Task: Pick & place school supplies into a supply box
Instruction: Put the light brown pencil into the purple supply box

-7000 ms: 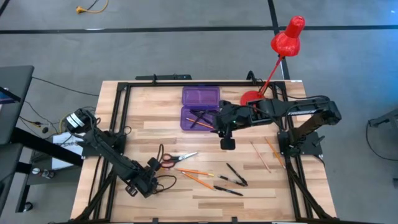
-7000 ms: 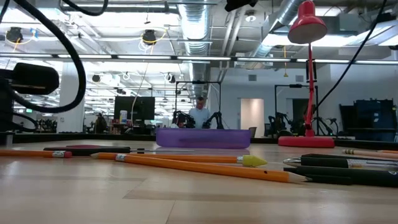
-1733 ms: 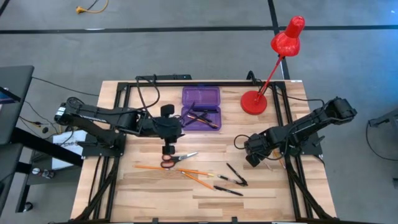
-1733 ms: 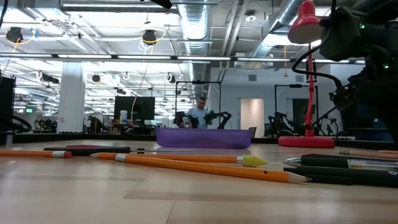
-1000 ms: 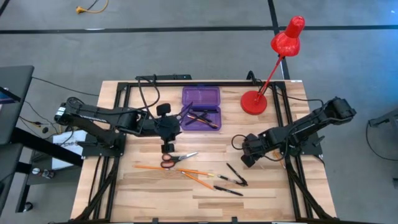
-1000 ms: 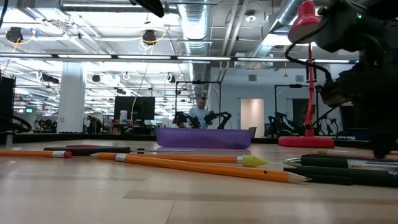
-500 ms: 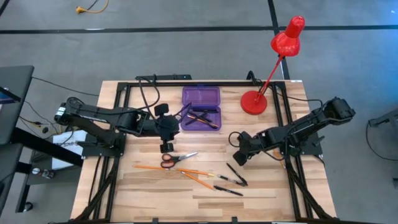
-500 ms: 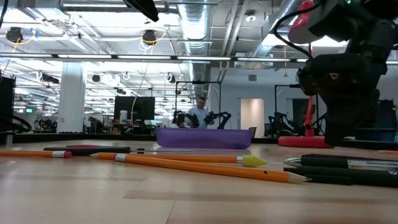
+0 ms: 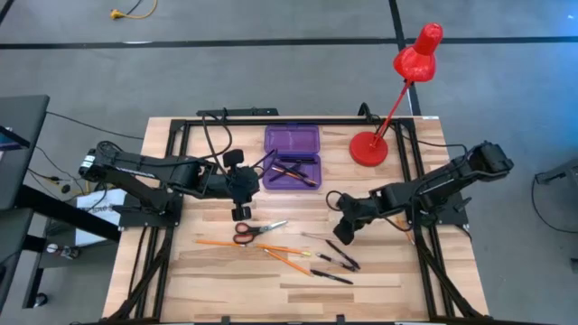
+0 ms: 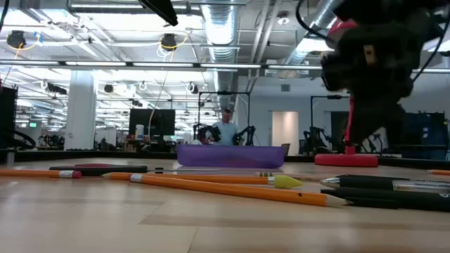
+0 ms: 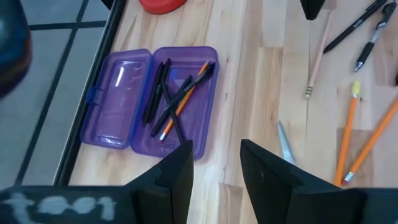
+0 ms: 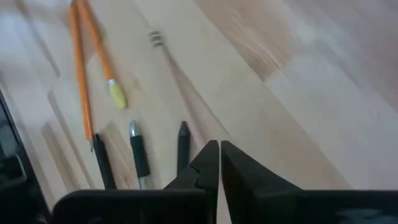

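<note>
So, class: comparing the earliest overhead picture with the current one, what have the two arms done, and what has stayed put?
The right gripper left the purple case for the black pens, nearly shut. The left gripper swung from the table's near-left to beside the case; the scissors stayed put. Case and red lamp stayed.

No legible text, label, brand, number or sign. Pale smeared marks on left gripper point(image 11: 214, 165) body in left wrist view, unreadable. Pens, pencils, purple box show no readable print.
</note>
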You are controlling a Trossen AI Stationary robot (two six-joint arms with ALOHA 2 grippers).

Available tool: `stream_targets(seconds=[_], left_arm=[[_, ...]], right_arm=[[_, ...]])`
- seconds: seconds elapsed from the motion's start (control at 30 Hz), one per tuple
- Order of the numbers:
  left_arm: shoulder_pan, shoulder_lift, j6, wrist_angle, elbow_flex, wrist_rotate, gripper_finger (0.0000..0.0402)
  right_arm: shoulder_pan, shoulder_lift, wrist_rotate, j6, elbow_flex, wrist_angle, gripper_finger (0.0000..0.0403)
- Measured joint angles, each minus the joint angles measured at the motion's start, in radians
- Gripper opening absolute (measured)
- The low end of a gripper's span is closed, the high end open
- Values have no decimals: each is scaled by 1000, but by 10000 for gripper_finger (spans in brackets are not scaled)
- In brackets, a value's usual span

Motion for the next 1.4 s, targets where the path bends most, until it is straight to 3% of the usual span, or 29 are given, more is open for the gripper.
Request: stream_targets(seconds=[0.23,0.47,0.7,1.13,1.4], left_arm=[[0,0,4,-1,0,-16,123],[-8,0,-38,-47,0,-18,123],[-31,0,-66,-88,0,-40,123],[-40,0,-67,-104,0,-55,123],[-51,0,-69,-117,0,-64,123]], right_arm=[[-3,172,35,-235,184,-78,72],[-29,361,35,-317,300,-101,113],[-28,411,46,-385,389,-96,129],[-51,439,46,-438,397,-17,125],[-46,492,56,-472,447,-47,151]])
